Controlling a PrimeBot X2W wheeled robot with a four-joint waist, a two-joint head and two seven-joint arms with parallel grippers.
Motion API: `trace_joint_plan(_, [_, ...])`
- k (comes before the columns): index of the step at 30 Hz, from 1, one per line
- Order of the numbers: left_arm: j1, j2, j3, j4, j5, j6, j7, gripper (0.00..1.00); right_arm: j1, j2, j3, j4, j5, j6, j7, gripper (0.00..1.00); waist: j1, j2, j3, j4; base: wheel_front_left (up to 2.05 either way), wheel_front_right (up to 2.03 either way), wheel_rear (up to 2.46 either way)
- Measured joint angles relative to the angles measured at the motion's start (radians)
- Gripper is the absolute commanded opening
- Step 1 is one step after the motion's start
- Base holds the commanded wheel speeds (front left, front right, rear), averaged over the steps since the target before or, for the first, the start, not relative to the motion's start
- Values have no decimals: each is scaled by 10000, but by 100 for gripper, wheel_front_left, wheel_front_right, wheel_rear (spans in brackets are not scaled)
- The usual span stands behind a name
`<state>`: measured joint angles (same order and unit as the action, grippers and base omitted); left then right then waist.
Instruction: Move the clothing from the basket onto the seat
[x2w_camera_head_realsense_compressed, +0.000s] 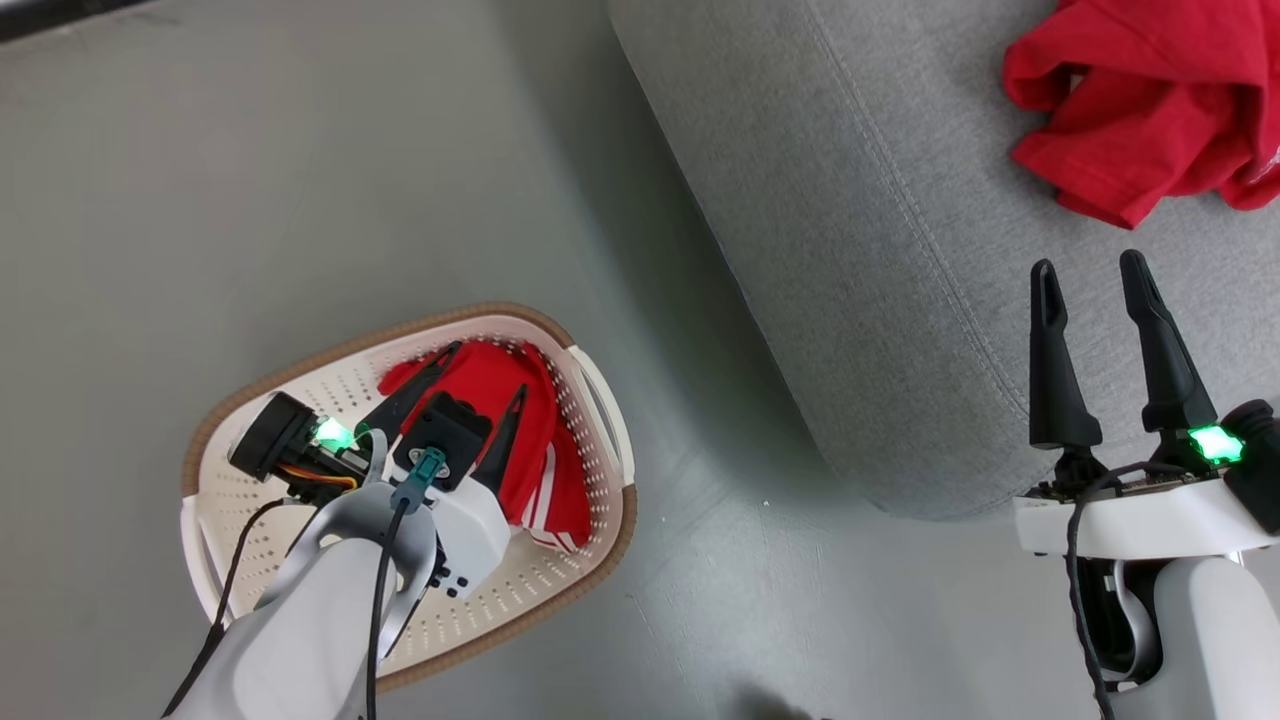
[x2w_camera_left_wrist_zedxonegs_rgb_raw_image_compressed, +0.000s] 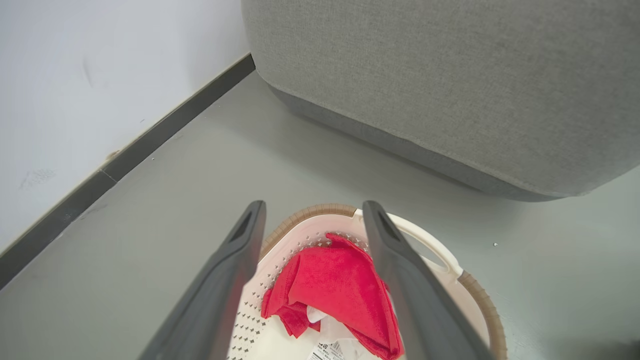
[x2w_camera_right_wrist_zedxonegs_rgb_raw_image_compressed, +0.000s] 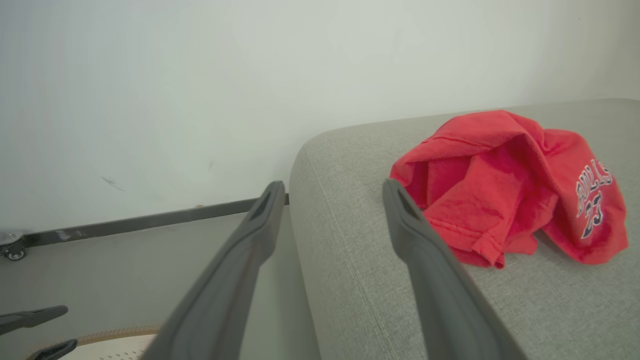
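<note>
The left tool (x2w_camera_head_realsense_compressed: 488, 368) points forward with its fingers spread, and the right tool (x2w_camera_head_realsense_compressed: 1087, 262) is equally spread.

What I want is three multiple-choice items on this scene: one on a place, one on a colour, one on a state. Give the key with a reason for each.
1. Where does the bright red fabric garment with dark lettering lie?
A. on the light-grey woven-fabric sofa
B. on the floor
C. in a drawer

2. What colour is the rim band of the cream-white perforated plastic basket?
A. blue
B. brown
C. black

3. How does the left gripper stand at the basket?
A. shut on a garment
B. open, fingers apart
C. gripping a handle

Key:
1 A, it rests on the sofa's top.
2 B, the band is brown.
3 B, the left wrist view shows a wide gap between its fingers.
</note>
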<state>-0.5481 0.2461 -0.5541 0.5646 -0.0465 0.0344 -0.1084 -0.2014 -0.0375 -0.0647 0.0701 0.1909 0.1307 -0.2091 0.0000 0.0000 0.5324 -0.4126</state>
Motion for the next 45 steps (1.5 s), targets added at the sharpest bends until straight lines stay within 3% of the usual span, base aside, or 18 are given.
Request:
trace_joint_plan(15, [-372,253,-150,947,155,-253,393,100,-681,0,213,472,347,0,-244,100,0,0,1082,-417,0,0,0])
trace_joint_plan(45, [-981,529,247,2266,-27,-186,1198,100,-1779,4,782,1020,943,0,-405,100,0,0,2497,-1094,0,0,0])
